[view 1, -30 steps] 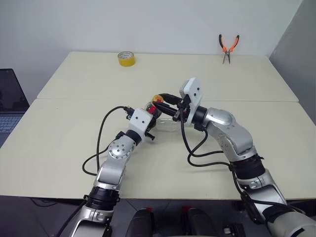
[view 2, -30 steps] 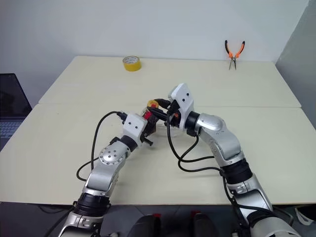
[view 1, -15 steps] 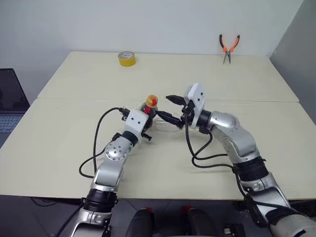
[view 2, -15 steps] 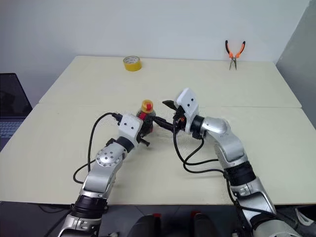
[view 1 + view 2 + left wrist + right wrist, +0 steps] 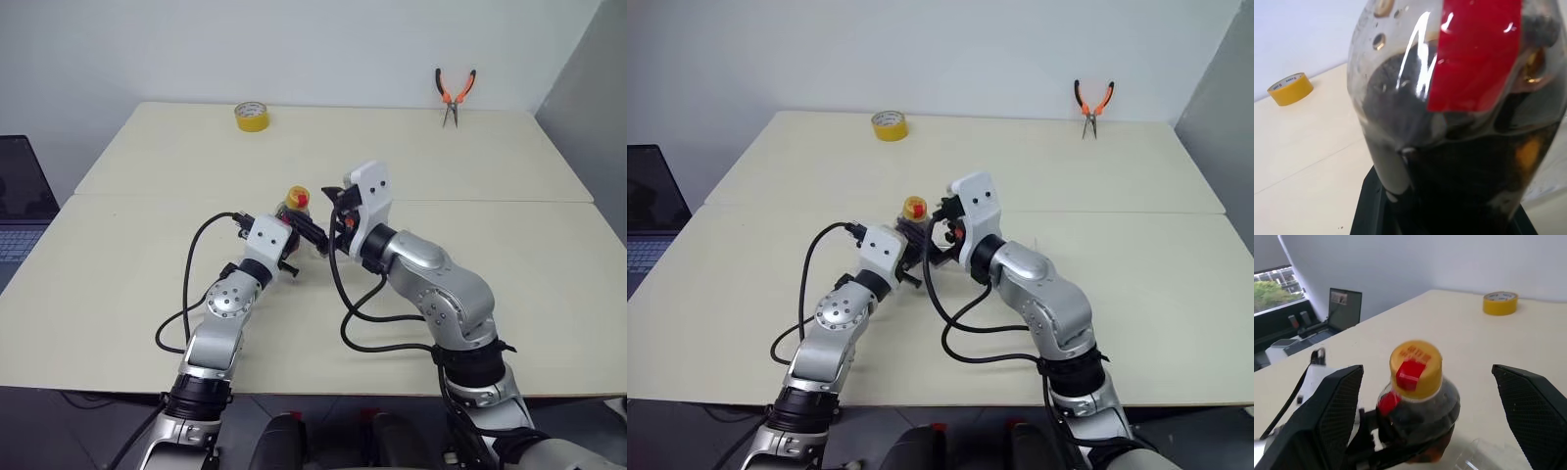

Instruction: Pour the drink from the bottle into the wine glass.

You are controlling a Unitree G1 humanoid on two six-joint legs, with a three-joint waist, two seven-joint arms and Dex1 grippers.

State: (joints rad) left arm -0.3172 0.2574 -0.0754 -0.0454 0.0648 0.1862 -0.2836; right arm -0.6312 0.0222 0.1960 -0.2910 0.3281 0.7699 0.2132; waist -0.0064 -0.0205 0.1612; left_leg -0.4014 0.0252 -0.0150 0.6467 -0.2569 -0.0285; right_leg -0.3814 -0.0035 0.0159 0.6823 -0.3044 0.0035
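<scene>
The bottle (image 5: 293, 209) stands upright above the table, its yellow cap (image 5: 1416, 366) with a red tab on top. My left gripper (image 5: 291, 231) is shut on the bottle's lower body (image 5: 1459, 98), which holds the dark drink (image 5: 1464, 191). My right gripper (image 5: 319, 212) is open just right of the bottle. Its fingers (image 5: 1327, 416) stand wide on either side of the cap without touching it. A clear curved edge, part of the wine glass (image 5: 1482, 453), shows low beside the bottle. The rest of the glass is hidden behind my right hand.
A yellow tape roll (image 5: 251, 116) sits at the far left of the table. Orange-handled pliers (image 5: 454, 93) lie at the far right. A laptop (image 5: 22, 201) stands off the table's left edge. A seam (image 5: 509, 202) runs across between the two tabletops.
My right gripper opened off the bottle's top, drew back to the right, then came in close again with its wrist turned. The bottle stayed at about the same angle in the left gripper.
</scene>
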